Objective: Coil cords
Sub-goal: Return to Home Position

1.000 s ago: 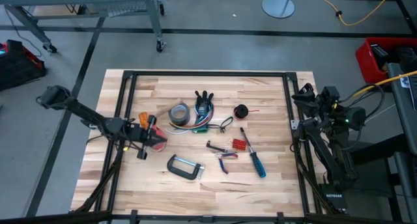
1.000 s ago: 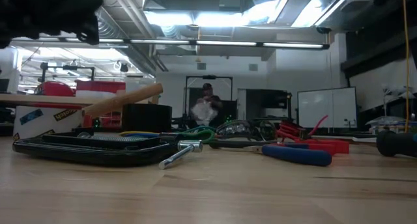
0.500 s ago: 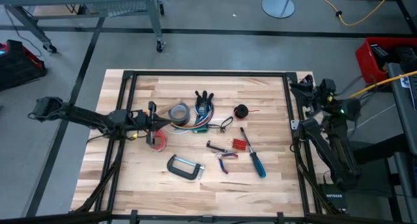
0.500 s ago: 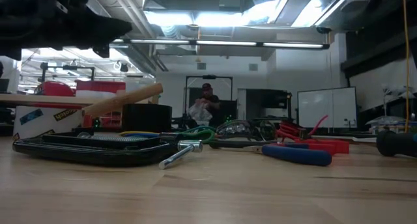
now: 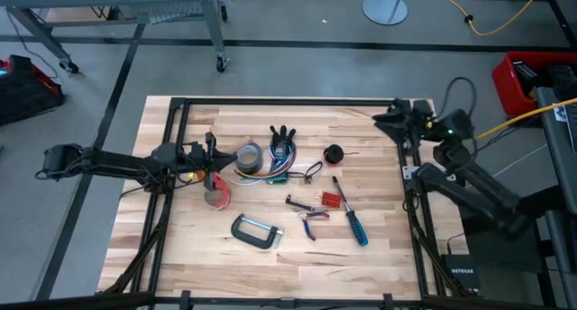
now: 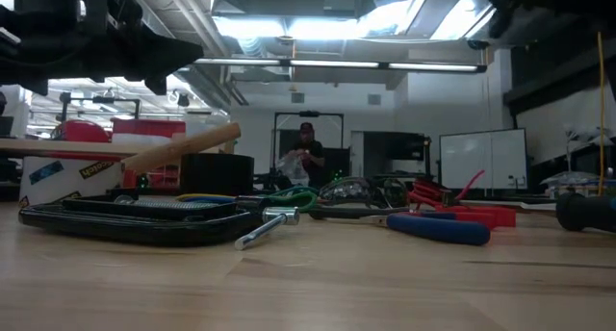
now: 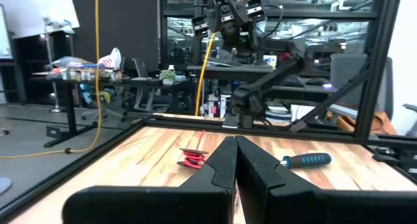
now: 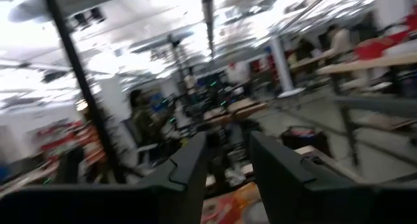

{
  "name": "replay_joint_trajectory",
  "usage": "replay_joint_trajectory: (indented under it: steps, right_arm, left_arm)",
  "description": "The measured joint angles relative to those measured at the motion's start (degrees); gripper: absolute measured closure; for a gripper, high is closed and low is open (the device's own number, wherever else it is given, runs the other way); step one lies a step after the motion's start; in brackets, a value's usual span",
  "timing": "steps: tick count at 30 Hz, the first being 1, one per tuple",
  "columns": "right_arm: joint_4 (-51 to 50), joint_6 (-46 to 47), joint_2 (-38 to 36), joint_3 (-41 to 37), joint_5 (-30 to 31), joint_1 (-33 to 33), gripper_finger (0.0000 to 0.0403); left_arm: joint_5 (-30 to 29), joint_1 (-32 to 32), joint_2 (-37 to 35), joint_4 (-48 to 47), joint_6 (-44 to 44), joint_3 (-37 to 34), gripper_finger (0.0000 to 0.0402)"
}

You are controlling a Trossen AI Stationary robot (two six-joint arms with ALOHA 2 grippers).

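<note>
The left gripper is hovering just left of the grey duct tape roll. In the left wrist view its fingers are pressing together with nothing between them. The orange-red tape roll is lying on the counter, left of the duct tape roll and below it in the high view. The cords, a loose bundle of red, green, blue and white wires, are lying just right of the duct tape roll. Farther right of that roll a black spool is sitting, showing red at its edge. The right gripper is hanging well to the right of the duct tape roll, fingers spread and grasping nothing.
</note>
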Motion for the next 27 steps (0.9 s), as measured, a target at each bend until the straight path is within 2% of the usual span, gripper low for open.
replay_joint_trajectory:
  steps: [7,10,13,16,20,24,27]
  right_arm:
    - [-1.13,-8.87,4.64,0.00,7.85,19.15,0.0281]
    - [-5.91,-13.91,4.85,0.00,12.26,25.50,0.0281]
    - [-13.75,-19.10,4.86,0.00,18.62,30.99,0.0281]
    - [-19.43,-21.52,4.87,-0.90,27.55,35.99,0.0281]
    - [-15.22,-21.59,5.33,-6.52,36.51,41.60,0.0281]
    - [-8.00,-20.41,5.22,-11.18,38.71,44.95,0.0281]
    - [-7.23,-20.01,5.30,-13.64,38.83,46.64,0.0281]
  left_arm:
    - [1.13,0.54,-0.02,-0.65,-0.87,0.00,0.0400]
    - [1.13,0.54,-0.04,-0.61,-0.76,-0.02,0.0400]
    - [1.13,0.54,-0.04,-0.81,-0.71,-0.02,0.0400]
    - [1.11,0.54,-0.04,-1.84,-0.35,-0.02,0.0400]
    - [1.11,0.54,-0.04,-3.78,-1.11,-0.02,0.0400]
    - [1.11,0.54,-0.04,-4.19,-1.79,-0.02,0.0400]
    - [1.11,0.54,-0.04,-5.06,-1.82,-0.02,0.0400]
